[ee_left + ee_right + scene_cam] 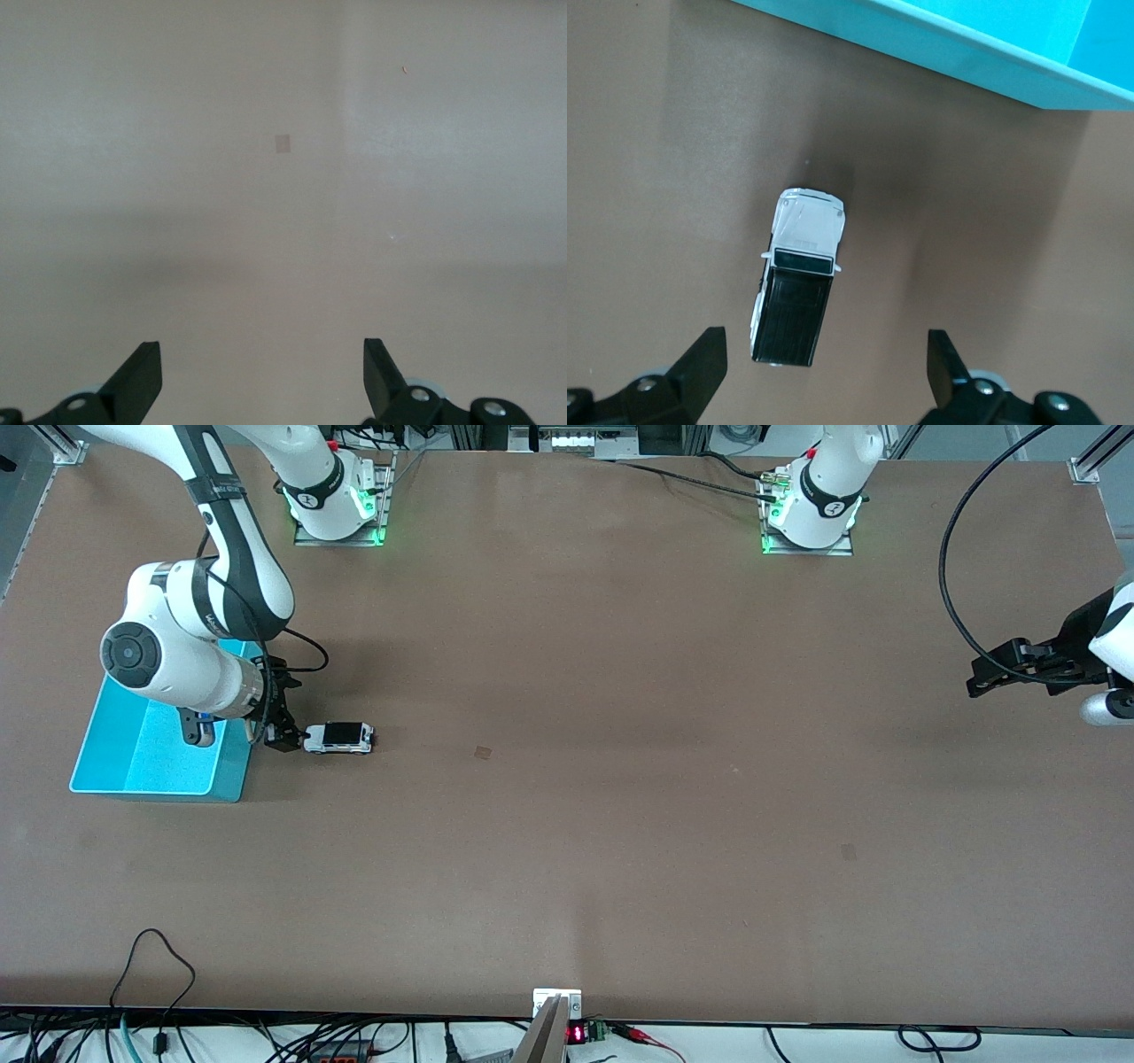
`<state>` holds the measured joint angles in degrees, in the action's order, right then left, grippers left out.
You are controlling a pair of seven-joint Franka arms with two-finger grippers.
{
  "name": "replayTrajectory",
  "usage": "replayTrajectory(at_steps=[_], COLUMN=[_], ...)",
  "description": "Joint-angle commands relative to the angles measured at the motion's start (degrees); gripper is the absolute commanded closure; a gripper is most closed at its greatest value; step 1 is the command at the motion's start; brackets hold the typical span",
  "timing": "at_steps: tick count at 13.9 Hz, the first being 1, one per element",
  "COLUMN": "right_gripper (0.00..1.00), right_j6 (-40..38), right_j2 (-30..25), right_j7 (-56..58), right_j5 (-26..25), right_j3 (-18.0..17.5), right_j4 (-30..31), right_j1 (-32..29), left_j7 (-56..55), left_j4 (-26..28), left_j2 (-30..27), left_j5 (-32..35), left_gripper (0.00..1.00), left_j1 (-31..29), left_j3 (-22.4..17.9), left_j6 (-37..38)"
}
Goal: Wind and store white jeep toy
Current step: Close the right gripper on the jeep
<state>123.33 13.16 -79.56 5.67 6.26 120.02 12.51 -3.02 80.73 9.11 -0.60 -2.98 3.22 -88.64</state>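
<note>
White jeep toy (338,738) sits on the worktop (620,779) beside the bin (155,748), unstored; right gripper (282,731), fingers apart, hovers empty; left gripper (997,673), fingers apart, waits

Brown counter (620,797) under me, mostly bare. Small darker square patch (483,753) near its middle; a second one (849,852) nearer the front camera, toward my left arm's end. Black cables (159,965) along the front edge.

Turquoise bin (133,766) beside white jeep toy (339,738)
</note>
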Motion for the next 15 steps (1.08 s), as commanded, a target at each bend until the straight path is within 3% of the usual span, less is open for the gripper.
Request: replayTrajectory(at_steps=[1,5,15], right_gripper=[0.0,0.0,0.0], right_j6=[2.87,6.91,10.08], right_j2=[0.54,4.15,6.88], right_j7=[-2.18,-3.77,-5.95], right_j5=[0.75,0.48,0.83], right_j3=[0.33,0.33,0.33], right_j4=[1.27,1.27,0.83], right_j1=[1.55,3.31,2.52], left_j7=[0.91,0.83,0.83], left_j4=[0.22,0.22,0.31], left_j2=[-0.94,-0.94,-0.76], left_j5=[-1.16,-1.07,-1.33], left_gripper=[0.0,0.0,0.0], left_j1=[-0.18,-0.18,-0.18], left_j3=[0.03,0.03,0.12], left_j6=[0.75,0.58,0.31])
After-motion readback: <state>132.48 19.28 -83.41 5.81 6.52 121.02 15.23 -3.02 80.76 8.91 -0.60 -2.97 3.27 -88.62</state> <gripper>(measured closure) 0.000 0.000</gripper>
